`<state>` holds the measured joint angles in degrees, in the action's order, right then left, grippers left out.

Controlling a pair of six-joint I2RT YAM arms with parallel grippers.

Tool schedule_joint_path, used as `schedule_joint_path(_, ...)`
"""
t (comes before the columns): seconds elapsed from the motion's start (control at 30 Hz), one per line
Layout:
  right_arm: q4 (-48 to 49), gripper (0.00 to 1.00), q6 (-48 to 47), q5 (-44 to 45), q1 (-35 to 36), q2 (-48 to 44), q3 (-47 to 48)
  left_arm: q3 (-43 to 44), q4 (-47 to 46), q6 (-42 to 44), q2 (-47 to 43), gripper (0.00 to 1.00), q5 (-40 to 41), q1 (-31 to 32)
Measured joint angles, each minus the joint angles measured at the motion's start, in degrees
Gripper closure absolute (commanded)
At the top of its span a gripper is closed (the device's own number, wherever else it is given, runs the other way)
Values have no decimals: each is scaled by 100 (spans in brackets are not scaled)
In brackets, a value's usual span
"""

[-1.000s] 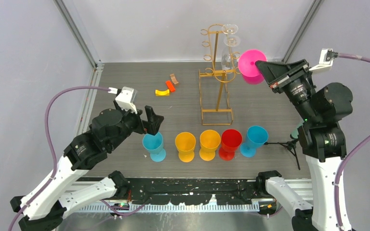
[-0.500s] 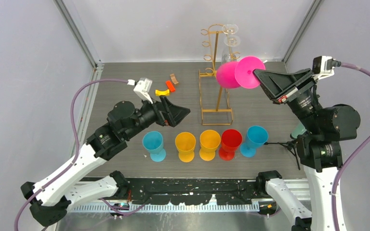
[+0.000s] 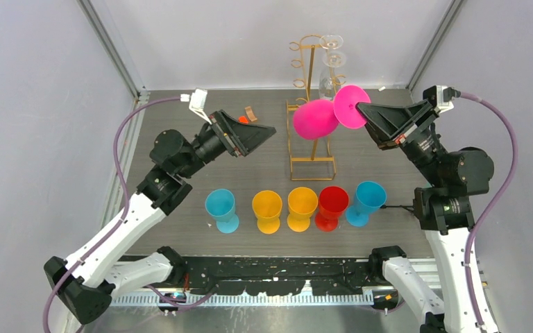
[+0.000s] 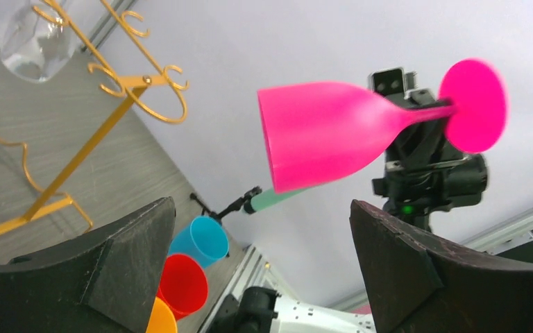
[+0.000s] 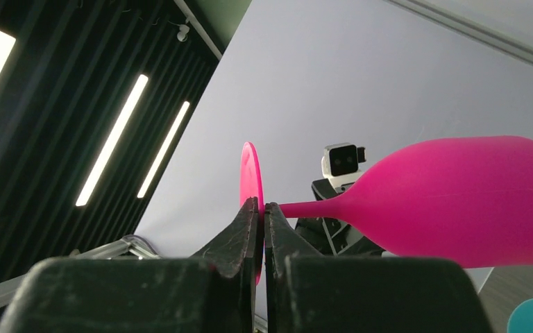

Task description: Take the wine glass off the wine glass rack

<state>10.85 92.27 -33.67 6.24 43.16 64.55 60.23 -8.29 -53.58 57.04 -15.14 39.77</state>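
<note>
- The pink wine glass (image 3: 316,119) is in the air, tipped onto its side. Its mouth faces 9 o'clock and its foot disc lies at 3 o'clock.
- The right gripper (image 3: 362,111) comes in from the 3 o'clock side. Its jaws are clenched on the glass at the foot end. In the right wrist view the two fingers (image 5: 246,225) are pinched nearly together, with the thin foot disc edge-on between them and the stem running off toward 3 o'clock.
- The wine glass rack (image 3: 311,135) stands on the table (image 3: 180,125) at about 12 o'clock of the work area, with its wire base flat.
- From above, the pink bowl overlaps the rack's upright. In the left wrist view the glass is apart from the gold hooks, with the right gripper and wall behind it.
- Clear glasses (image 3: 332,50) hang mouth-down on the 3 o'clock side of the rack's upright, near the top.
- The left gripper (image 3: 269,130) is raised at 9 o'clock of the pink bowl, near it but not touching. Its jaws are released, spread wide and holding nothing. In its own wrist view the bowl's mouth sits between the two fingers.
- A row of five cups (image 3: 302,203) stands at 6 o'clock of the rack. From 9 to 3 o'clock they are blue, orange, orange, red and blue.
- Small coloured pieces (image 3: 250,113) lie at 9 o'clock of the rack, partly hidden by the left gripper.
</note>
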Motion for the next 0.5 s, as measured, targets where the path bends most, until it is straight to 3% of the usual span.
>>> schedule_joint_path(0.27, 857, 100, 793, 2, 0, 63, -452, -461, -1934, -1558, 437, 1, -907, -601)
schedule_joint_path(0.5, 1659, 100, 1342, 35, 79, 308, -616, -509, -3458, -2931, 1139, 16, -1471, -616)
